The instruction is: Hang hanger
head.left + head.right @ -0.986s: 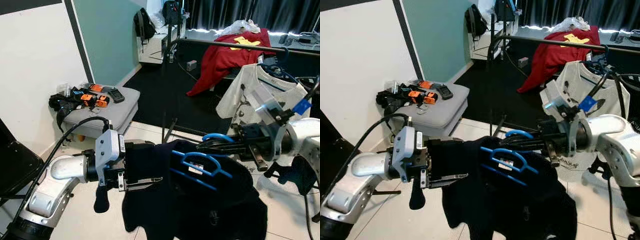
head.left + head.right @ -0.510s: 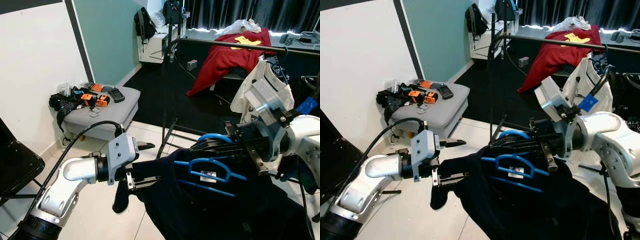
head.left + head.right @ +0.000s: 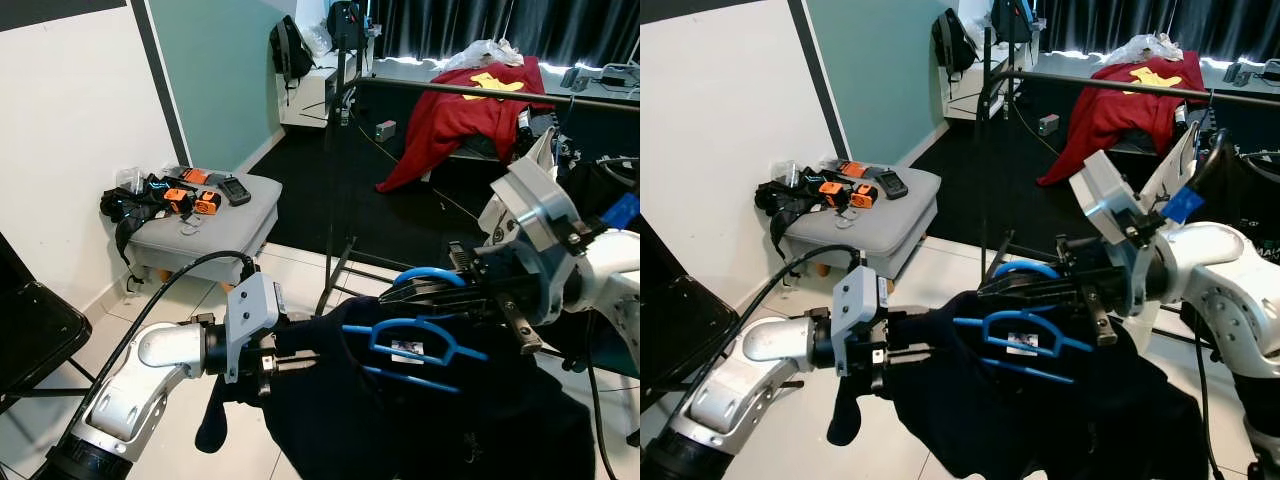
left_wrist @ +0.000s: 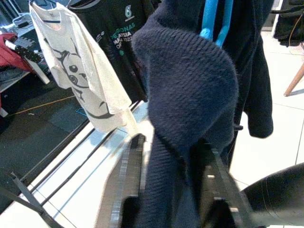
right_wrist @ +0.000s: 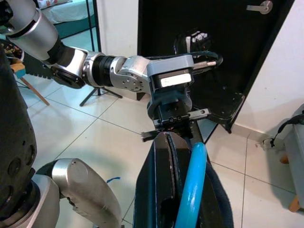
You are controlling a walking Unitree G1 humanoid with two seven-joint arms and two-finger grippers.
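Dark navy knit is what this moment is about: a navy sweater (image 3: 420, 410) is draped over a blue plastic hanger (image 3: 420, 338), and both arms are carrying it in front of the black clothes rail (image 3: 470, 92). Starting well left of that rail, a grey padded stool (image 3: 215, 225) is sitting against the wall with orange-and-black gadgets (image 3: 185, 195) piled on it. Nearer in, below and left of the rail, the left gripper (image 3: 285, 358) is pinching a fold of the sweater's shoulder, and the left wrist view is confirming it, with knit bunched between the black fingers (image 4: 130, 180). Moving right, the hanger is riding level with its hook (image 3: 428, 274) pointing up toward the rail but well short of it. The right gripper (image 3: 440, 290) is clamped tight on that hook, fingers pressed together around the blue plastic, as the right wrist view is showing plainly. Behind the rail, a red garment (image 3: 450, 120) is lying over something, and a white printed T-shirt (image 4: 76, 71) and a dark T-shirt (image 4: 114, 33) are hanging on the rail itself.

I'd judge this to be the carry-and-approach step, with the hang not yet done. Next, the right arm is going to need to lift the hook above the bar, find a free stretch between the hanging clothes, and lower it on, while the left keeps the sweater from sliding off.
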